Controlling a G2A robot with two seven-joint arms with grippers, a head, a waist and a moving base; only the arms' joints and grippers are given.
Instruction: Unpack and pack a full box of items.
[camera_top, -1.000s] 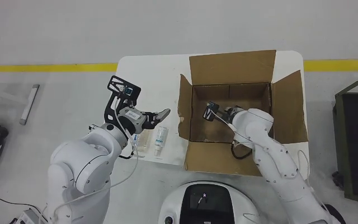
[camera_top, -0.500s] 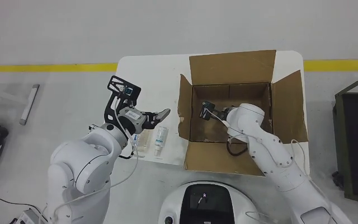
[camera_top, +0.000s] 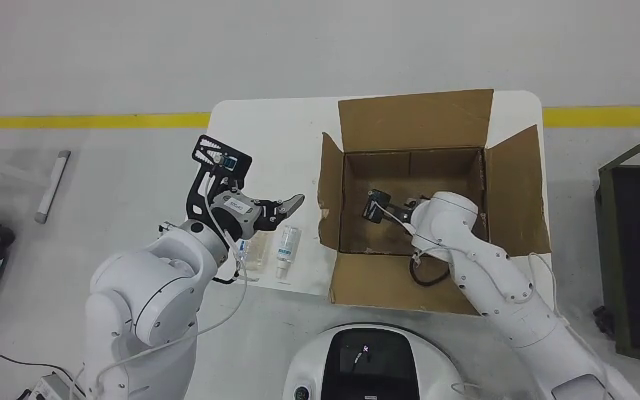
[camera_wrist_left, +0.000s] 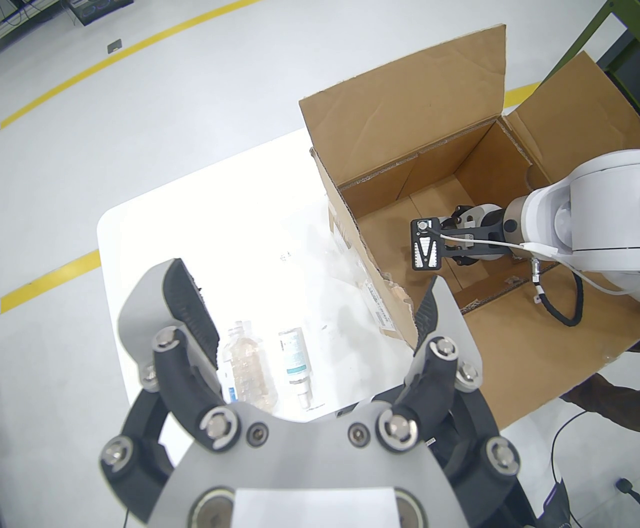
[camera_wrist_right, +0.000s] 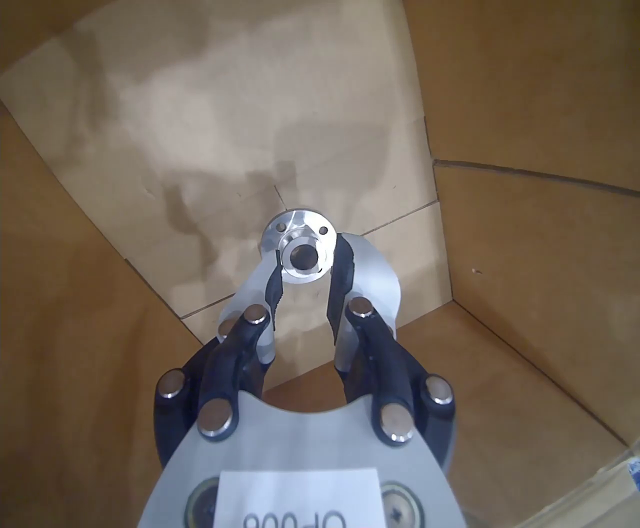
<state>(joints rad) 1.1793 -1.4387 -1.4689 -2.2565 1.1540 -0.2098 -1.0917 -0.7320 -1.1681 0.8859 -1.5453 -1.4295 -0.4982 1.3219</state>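
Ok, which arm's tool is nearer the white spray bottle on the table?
Left. The left tool hangs open over the table beside the white spray bottle; the right tool is down inside the cardboard box, part open around a metal flange.

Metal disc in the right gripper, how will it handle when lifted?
The disc looks solid and machined, so probably heavy for its size. Its shiny faces may slip between the pads. Round rim: likely rolls if dropped.

White sticker (camera_wrist_right: 299, 497) on the right gripper (camera_wrist_right: 305, 270) carries cropped, upside-down characters, not legible.
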